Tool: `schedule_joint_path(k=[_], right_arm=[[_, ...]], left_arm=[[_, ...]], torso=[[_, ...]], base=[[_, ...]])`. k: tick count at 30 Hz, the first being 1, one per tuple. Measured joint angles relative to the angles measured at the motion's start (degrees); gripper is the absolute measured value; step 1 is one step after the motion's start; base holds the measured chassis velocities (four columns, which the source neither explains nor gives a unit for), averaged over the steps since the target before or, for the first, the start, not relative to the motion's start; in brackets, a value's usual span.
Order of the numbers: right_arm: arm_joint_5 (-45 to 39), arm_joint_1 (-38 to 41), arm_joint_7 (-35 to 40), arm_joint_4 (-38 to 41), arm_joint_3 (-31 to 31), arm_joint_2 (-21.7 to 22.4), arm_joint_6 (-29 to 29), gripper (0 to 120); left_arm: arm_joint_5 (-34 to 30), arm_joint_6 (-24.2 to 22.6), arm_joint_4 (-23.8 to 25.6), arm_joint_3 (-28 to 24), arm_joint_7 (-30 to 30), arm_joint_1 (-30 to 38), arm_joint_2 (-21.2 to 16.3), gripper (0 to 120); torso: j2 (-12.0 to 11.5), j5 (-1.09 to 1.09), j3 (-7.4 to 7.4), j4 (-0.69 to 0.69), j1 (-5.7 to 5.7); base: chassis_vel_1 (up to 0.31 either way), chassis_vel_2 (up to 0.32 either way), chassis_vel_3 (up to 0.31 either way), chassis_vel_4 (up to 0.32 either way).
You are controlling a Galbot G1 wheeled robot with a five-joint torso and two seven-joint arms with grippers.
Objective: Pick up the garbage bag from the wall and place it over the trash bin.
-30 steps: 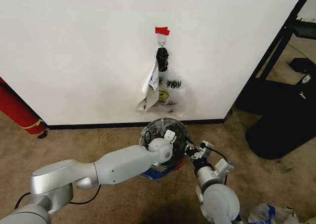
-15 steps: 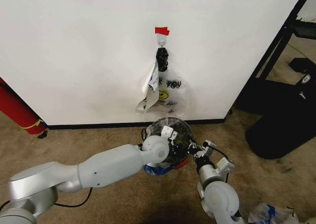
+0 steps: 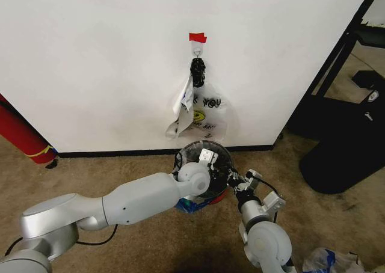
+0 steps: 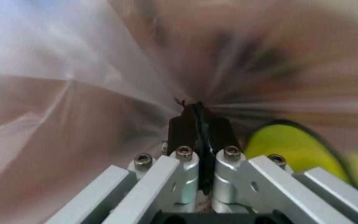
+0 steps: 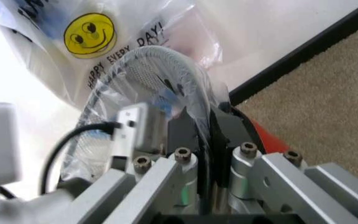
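Wall (image 3: 90, 56): "THANK YOU" bag (image 3: 204, 113) on hook. Below, trash bin (image 3: 207, 165) draped in garbage bag (image 5: 166, 93). Left gripper (image 4: 199, 122) and right gripper (image 5: 205, 126): both pinched onto bag film.

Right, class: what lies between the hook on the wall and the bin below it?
In the head view, a THANK YOU smiley bag hangs from the hook, above the bin.
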State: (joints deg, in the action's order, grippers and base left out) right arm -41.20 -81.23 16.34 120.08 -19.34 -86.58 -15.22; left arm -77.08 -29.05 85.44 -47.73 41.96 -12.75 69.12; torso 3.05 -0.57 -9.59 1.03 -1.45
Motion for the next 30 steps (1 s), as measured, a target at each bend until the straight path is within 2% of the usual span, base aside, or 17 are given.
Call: schedule_joint_path(k=[8,19,24,29,30], right_arm=[[-0.02,-0.05,-1.12,0.23,0.61,0.06,-0.11,1],[1.62,-0.29,-3.46,-0.54,1.67,-0.29,0.32,1],[1.35,0.00,-3.11,-1.32,1.11,-0.19,0.81,1],[-0.34,1.22,-1.34,-2.82,-0.01,-0.38,0.85,1],[-0.34,1.22,-1.34,-2.82,-0.01,-0.38,0.85,1]], left_arm=[[-0.43,-0.65,-3.24,-0.60,-0.35,0.36,1.80,0],[-1.10,-3.09,-3.88,-1.86,0.06,0.81,1.81,0],[-1.14,-3.08,-0.32,-1.33,0.57,0.95,0.48,0],[-2.30,-2.75,9.25,0.32,0.87,0.34,-5.35,0],[-2.30,-2.75,9.25,0.32,0.87,0.34,-5.35,0]], torso=[[-0.01,0.00,0.00,0.00,0.00],[-0.01,0.00,0.00,0.00,0.00],[-0.01,0.00,0.00,0.02,0.00],[-0.01,0.00,0.00,0.00,0.00],[-0.01,0.00,0.00,0.00,0.00]], base=[[0.000,0.000,0.000,0.000],[0.000,0.000,0.000,0.000],[0.000,0.000,0.000,0.000],[0.000,0.000,0.000,0.000],[0.000,0.000,0.000,0.000]])
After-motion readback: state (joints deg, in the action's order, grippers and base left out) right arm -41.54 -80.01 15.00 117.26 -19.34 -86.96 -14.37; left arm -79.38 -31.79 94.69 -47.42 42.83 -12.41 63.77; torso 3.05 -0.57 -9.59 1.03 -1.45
